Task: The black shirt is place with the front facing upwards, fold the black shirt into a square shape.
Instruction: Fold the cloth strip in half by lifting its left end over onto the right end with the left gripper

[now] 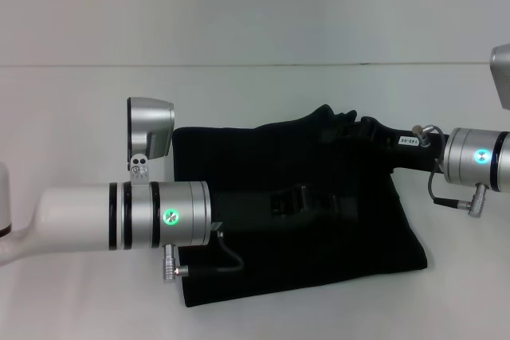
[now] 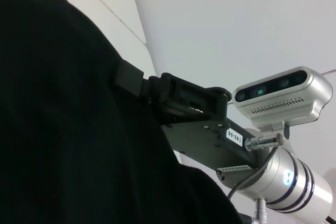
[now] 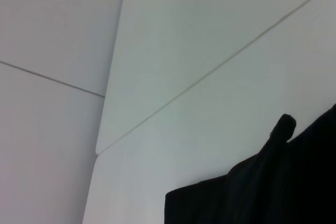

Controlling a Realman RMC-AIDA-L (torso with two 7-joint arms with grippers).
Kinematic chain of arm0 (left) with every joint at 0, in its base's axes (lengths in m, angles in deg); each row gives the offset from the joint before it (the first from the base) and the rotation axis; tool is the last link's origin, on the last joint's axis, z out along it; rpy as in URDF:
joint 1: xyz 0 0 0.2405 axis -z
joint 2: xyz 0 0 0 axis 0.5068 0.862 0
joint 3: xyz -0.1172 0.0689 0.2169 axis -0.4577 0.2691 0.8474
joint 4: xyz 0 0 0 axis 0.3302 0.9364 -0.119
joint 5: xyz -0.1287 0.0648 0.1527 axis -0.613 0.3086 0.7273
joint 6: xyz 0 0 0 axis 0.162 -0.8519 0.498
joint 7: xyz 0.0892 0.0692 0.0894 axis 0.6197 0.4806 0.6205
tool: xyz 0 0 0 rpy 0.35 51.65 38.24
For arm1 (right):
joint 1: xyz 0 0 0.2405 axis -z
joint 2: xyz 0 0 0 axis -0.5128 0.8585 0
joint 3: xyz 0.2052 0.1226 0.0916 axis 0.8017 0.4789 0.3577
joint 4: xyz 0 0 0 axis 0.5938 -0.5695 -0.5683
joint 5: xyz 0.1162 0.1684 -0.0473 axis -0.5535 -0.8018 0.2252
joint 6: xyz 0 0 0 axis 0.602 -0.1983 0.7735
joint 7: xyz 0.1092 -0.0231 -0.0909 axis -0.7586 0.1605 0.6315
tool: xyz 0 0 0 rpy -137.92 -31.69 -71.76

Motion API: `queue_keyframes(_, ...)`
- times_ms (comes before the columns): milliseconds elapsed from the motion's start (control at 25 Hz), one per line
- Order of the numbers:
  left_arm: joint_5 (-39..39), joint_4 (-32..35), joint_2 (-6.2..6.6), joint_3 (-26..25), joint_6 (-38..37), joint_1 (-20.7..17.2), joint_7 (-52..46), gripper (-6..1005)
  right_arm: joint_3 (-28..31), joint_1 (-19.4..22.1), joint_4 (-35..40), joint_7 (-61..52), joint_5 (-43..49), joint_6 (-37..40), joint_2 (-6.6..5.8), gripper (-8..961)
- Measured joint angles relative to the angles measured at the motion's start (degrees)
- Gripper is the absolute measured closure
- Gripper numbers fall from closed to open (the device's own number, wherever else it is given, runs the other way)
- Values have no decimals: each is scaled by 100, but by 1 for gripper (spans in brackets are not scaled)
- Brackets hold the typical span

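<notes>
White table (image 1: pixel 72 117): one black shirt (image 1: pixel 319 252), two claws over it.

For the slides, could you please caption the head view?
Both arms reach over the black shirt on the white table, right gripper at its bunched far edge.

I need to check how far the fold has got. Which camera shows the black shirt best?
The head view: it shows the black shirt as a whole folded shape on the white table, lifted at its far edge. The left wrist view shows close-up black cloth and the other arm; the right wrist view shows just one raised edge.
</notes>
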State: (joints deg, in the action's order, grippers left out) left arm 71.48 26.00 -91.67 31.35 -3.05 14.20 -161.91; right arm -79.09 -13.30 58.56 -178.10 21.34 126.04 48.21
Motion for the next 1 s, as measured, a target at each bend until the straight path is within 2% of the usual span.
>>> queue_keyframes(280,1,0,-4,0,-20,19,16,903,11,-6,85,22,-12,4,6,801)
queue_keyframes(560,-34,150,-23,7,-154,232,-21,900,11,35,465,277,-278,210,-9,827)
queue_keyframes(880,-6,-256,-74,168,117,661,-49,896,10,277,653,368,-364,231,-215,826)
queue_keyframes(1000,2,-442,-88,232,431,772,-47,895,-33,311,613,422,-347,64,-238,826)
